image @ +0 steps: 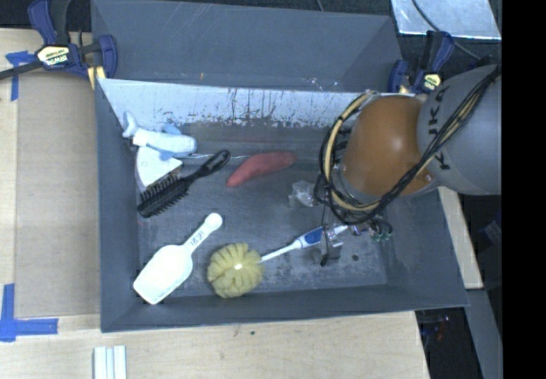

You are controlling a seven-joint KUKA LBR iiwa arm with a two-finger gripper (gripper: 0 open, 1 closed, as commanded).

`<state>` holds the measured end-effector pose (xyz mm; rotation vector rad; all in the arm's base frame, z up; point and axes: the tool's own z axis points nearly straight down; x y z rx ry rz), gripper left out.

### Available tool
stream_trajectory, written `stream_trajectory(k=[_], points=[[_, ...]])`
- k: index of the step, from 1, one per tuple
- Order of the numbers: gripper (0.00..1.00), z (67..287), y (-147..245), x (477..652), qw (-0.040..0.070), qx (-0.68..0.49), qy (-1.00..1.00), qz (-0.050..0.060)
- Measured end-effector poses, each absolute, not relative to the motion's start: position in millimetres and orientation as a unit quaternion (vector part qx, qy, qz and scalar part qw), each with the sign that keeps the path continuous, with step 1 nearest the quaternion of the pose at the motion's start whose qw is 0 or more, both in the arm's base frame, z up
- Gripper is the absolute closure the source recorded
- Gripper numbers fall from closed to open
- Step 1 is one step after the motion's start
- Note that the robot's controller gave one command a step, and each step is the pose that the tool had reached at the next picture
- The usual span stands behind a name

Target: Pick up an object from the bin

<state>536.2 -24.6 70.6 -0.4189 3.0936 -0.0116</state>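
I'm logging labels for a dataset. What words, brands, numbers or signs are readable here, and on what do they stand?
"K": dark lettering on the grey arm, partly crossed by cables; the other letters cannot be made out.
Small dark marking on the handle of the white scoop: too small to read.
No other text is readable.
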Motion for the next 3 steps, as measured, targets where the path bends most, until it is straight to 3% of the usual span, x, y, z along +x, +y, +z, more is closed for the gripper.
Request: stream_trajectory(k=[1, 2, 3], points=[[1.00, 71.8, 31.3, 543.9, 0.011, -0.169, 0.986, -0.002], [1.00, 71.8, 31.3, 543.9, 0.011, -0.169, 0.985, -0.002], [1.00, 99.9, 30.8, 541.9, 0.008, -0.169, 0.985, -0.001]])
